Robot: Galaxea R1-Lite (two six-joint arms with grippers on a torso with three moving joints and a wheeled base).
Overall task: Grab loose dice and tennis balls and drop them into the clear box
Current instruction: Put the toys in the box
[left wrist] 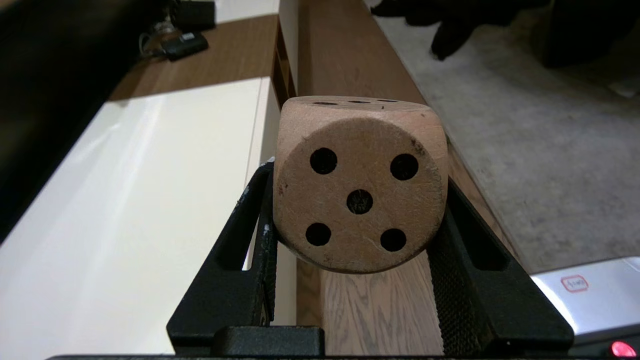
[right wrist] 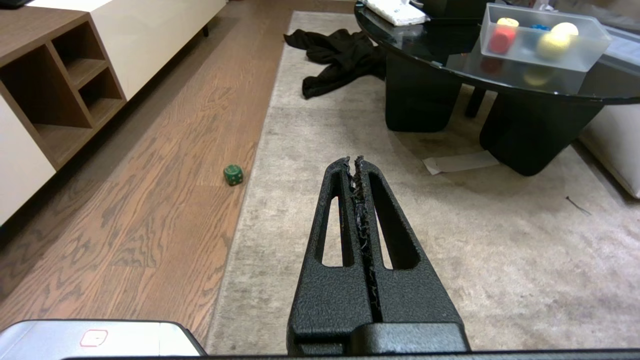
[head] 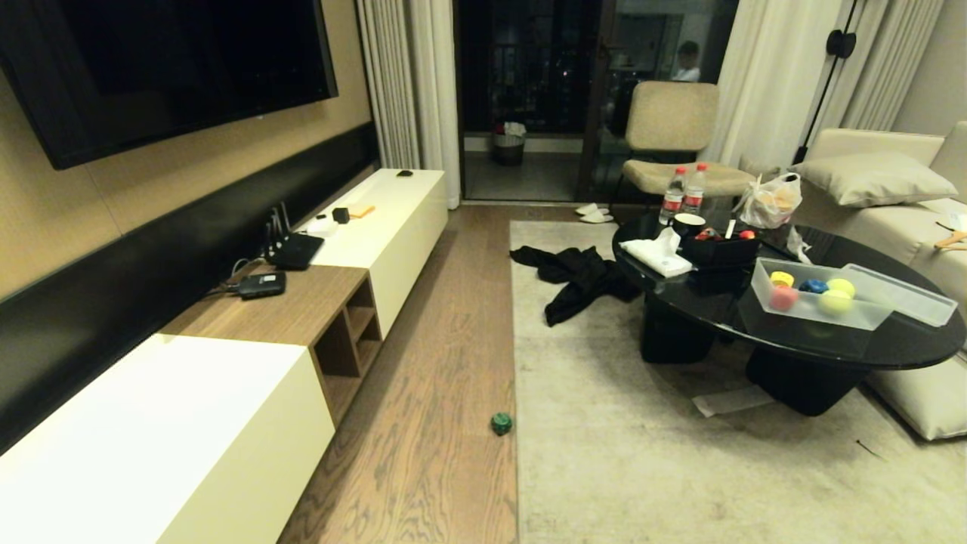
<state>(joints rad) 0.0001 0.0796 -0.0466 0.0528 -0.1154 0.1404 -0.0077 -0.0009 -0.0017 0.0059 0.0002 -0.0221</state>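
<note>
The left pincer (left wrist: 357, 200) is gripping the tan die (left wrist: 359, 185) between its two black fingers (left wrist: 250, 250), one pad pressing on each side. The five-pip face is pointing back at the wrist camera, and a row of pips is showing on the upper face. Beyond and below this pincer, the white cabinet (left wrist: 150, 200) is lying to one side, a strip of wood floor (left wrist: 370, 310) is running straight ahead, and the rug (left wrist: 540, 165) is lying to the other side.

The right pincer (right wrist: 357, 167) is resting fully closed, its fingertips meeting and holding nothing. It is pointing out over the rug. The green die (right wrist: 233, 175) is sitting on the wood floor ahead of this pincer and off to its left, just beside the rug edge and well apart from the fingertips.

Farther ahead and to the right of the right pincer, the clear box (right wrist: 575, 60) is standing on the black bench (right wrist: 450, 55). It is holding a red die (right wrist: 500, 39), a yellow die (right wrist: 507, 22), a blue die (head: 813, 286) and two balls (right wrist: 552, 44). The lid (head: 906, 295) is lying just beside the box on its far side. A dark garment (right wrist: 340, 55) is lying on the rug near the bench, well ahead of the pincer.

Neither arm is appearing in the head view.
</note>
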